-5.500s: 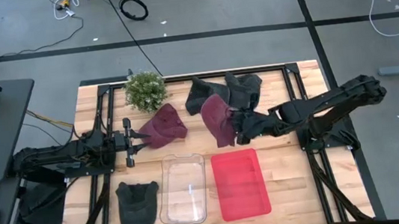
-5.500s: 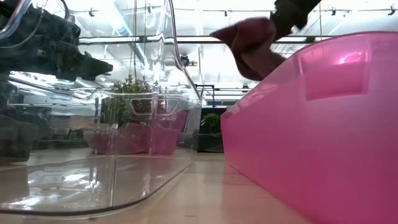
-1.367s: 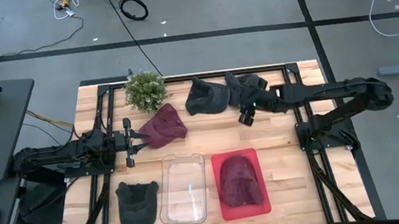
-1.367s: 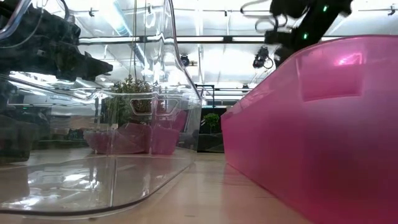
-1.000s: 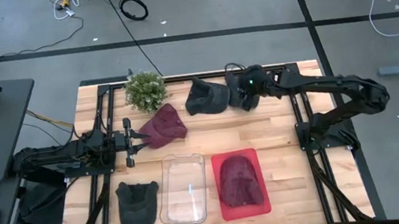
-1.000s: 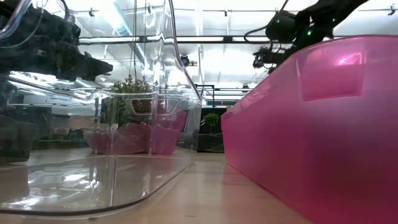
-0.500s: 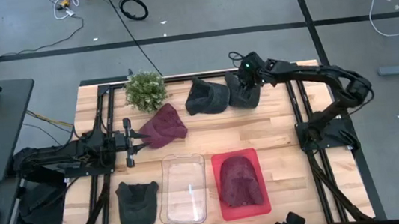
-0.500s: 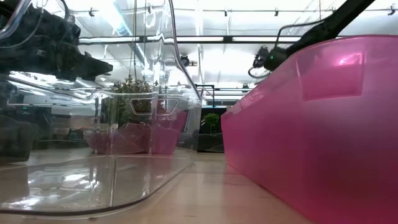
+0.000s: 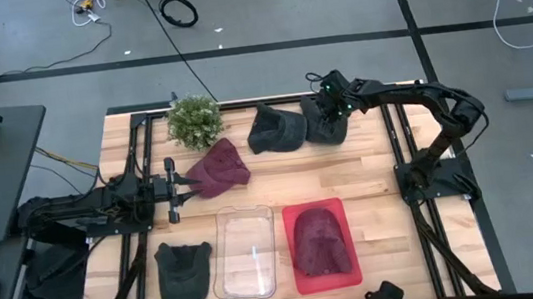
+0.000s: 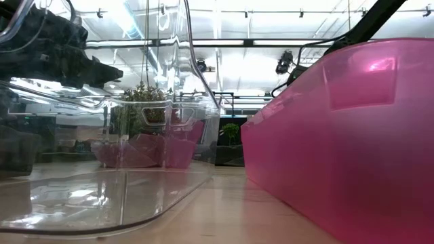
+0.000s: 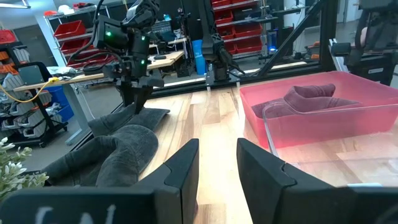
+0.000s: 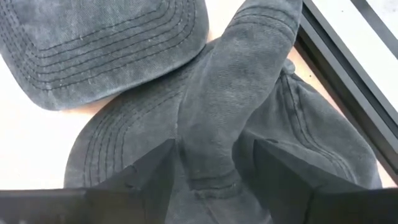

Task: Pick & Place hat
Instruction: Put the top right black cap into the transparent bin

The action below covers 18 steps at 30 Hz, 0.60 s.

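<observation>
Your right tool point(image 12: 205, 168), fingers spread and grasping nothing, straddles a raised fold of the crumpled dark grey fabric hat point(image 12: 249, 118) at the far edge of the wooden tabletop point(image 9: 370, 173). A second grey stitched cap point(image 9: 274, 128) lies just beside it. Your left tool point(image 11: 217, 158), parted and empty, waits near the maroon hat point(image 9: 216, 168). Another maroon hat point(image 9: 319, 241) lies inside the pink plastic bin point(image 9: 353, 272).
</observation>
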Available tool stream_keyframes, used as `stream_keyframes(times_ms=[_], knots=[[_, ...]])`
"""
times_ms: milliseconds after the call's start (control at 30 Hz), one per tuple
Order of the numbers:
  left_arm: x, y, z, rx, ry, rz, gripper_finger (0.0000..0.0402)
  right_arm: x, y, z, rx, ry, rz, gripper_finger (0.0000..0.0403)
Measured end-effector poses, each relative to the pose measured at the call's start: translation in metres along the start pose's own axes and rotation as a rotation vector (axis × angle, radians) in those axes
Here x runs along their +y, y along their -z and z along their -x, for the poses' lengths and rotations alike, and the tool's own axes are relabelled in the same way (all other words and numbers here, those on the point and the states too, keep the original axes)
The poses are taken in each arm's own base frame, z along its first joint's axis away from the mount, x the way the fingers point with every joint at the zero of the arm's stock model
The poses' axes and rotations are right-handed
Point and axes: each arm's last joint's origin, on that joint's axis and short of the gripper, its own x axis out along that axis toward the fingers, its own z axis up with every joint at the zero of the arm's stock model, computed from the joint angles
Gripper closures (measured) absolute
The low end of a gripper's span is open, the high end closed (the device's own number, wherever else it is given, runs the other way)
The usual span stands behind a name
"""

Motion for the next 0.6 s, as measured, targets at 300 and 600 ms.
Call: stream_keyframes(times_ms=[300,600], knots=[[0.0000,-0.0001,0.0000,0.000,0.000,0.000,0.0287,-0.0006,0.0000,0.0000,0.005,0.026,-0.002,0.0251],[0.0000,0.0000,0.0000,0.000,0.000,0.000,0.0287,-0.0006,0.0016,0.0000,0.022,0.031,0.054,0.0390]])
